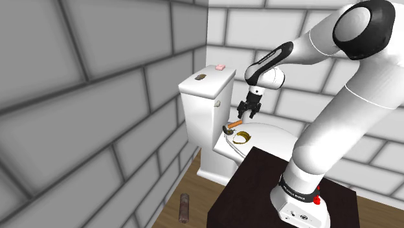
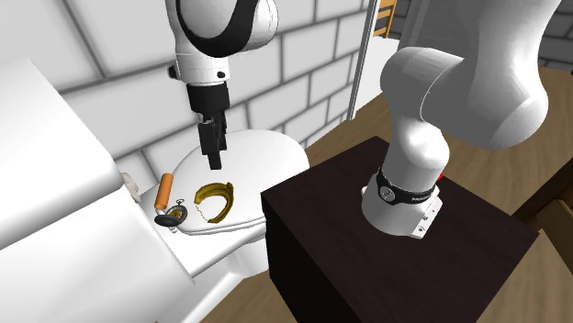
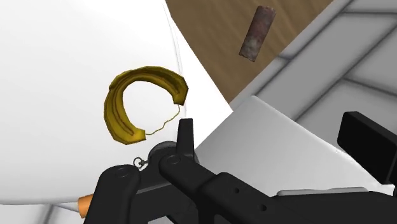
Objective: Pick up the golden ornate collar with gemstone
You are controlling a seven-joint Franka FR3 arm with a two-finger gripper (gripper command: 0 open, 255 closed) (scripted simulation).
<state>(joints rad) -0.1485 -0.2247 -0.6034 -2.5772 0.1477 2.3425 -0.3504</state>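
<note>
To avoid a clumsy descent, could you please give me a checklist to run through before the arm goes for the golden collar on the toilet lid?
1. Target found: the golden collar lies flat on the closed white toilet lid: ok.
2. Collar uncovered: nothing lies on it: ok.
3. No early contact: the gripper hangs above the lid, apart from the collar: ok.
4. Gripper centred over the collar: near it in both exterior views, off to one side in the wrist view: cannot tell.
5. Room around the collar: the orange-handled tool lies close beside it: not ok, tight.
</note>
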